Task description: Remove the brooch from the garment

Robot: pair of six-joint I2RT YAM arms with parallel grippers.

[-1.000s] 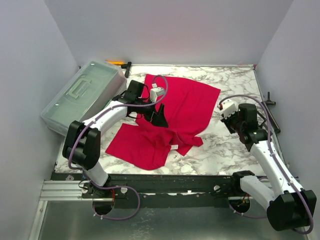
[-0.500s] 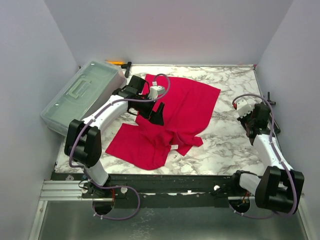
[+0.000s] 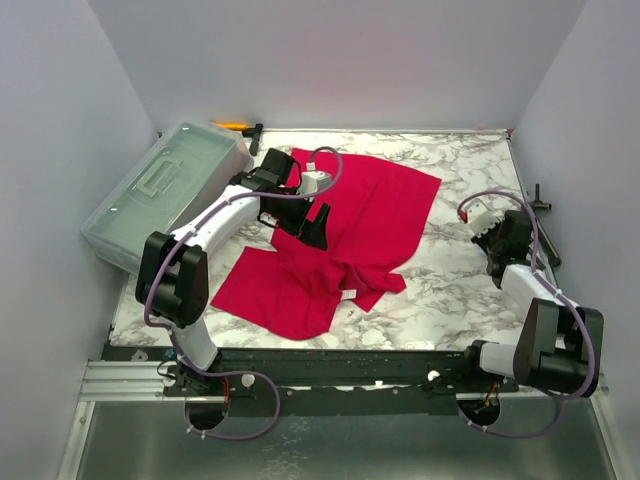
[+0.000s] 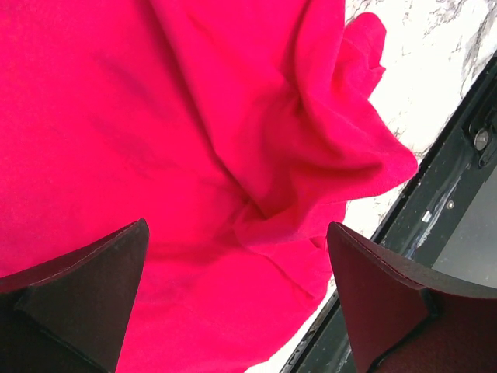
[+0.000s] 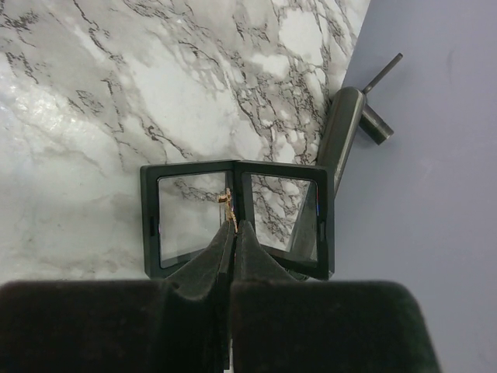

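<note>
Bare desk (image 3: pixel 470 170) stood open from two round to four o'clock, with a narrower strip at five. The crumpled garment (image 3: pixel 370 215) covered the middle, its folds bunched under the wide-spread left hand (image 3: pixel 312 228). A clear lidded box (image 3: pixel 165 190) blocked nine to ten. At three, an open black case (image 5: pixel 150 221) sat hard by the wall, with the right hand (image 5: pixel 233 227) above it, pinched on the brooch (image 5: pixel 227 200).

White marble tabletop with grey veins (image 3: pixel 460 170), plain pale lilac-grey walls (image 3: pixel 340 60) closing it on three sides, black metal rail (image 3: pixel 340 362) along the near edge, dull grey metal sheet (image 3: pixel 350 450) below, soft even light.
</note>
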